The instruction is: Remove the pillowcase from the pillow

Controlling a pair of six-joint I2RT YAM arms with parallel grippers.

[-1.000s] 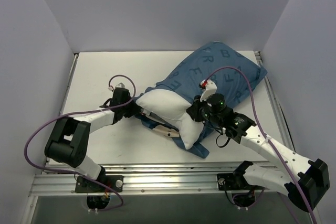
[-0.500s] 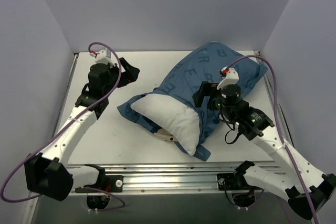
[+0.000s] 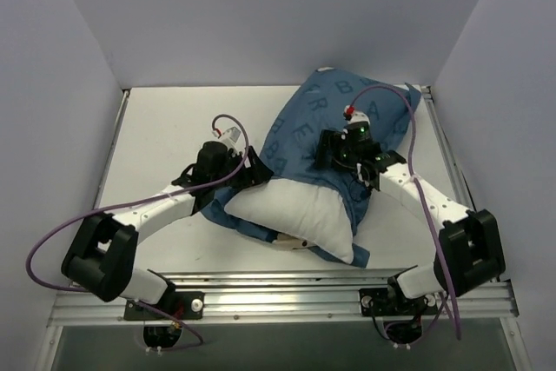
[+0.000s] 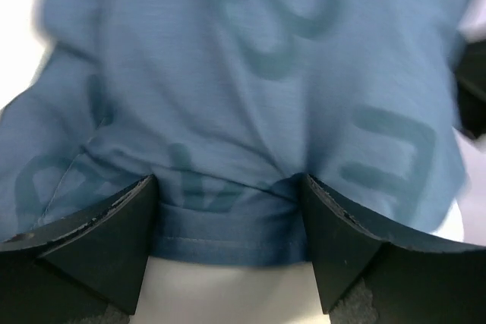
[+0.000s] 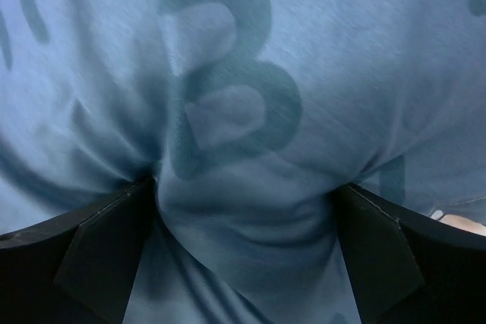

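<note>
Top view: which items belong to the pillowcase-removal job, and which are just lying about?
Job:
- pillowcase
- pillow, still partly inside it
- left gripper and right gripper, both open against the blue cloth

Lying about:
- small tan piece at the pillow's near edge, can't tell what it is
- purple cables on the arms

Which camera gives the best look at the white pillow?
Top view: the pillow sticks out of the pillowcase. Left wrist shows only a white strip below the pillowcase; right wrist, nearly all blue cloth.
</note>
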